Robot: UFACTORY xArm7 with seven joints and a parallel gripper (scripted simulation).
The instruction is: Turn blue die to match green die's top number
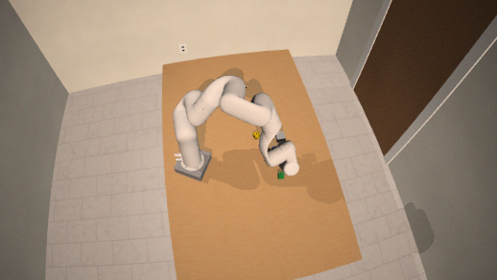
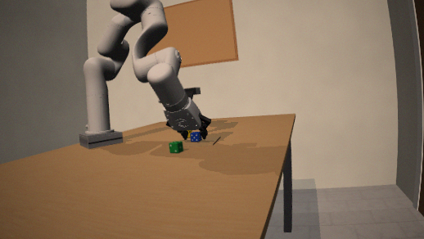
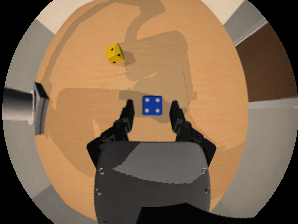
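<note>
The blue die [image 2: 196, 137] [image 3: 152, 105] stands between the open fingers of my gripper [image 2: 195, 135] [image 3: 152, 106], with a gap on each side in the wrist view. It shows four pips to the wrist camera and looks flat and low at the table. The green die [image 1: 280, 175] [image 2: 176, 147] lies nearer the exterior camera; its top number is too small to read. The yellow die [image 1: 256, 134] [image 2: 189, 132] [image 3: 115, 53] lies apart. The mat is hard to make out; a thin dark line [image 2: 217, 141] right of the blue die may be its edge.
The wooden table [image 1: 221, 225] [image 2: 123, 188] carries the arm's base [image 1: 193, 169] [image 2: 101, 139]. The arm casts broad shadows around the dice. The table's right edge is in the exterior view, beyond the thin dark line.
</note>
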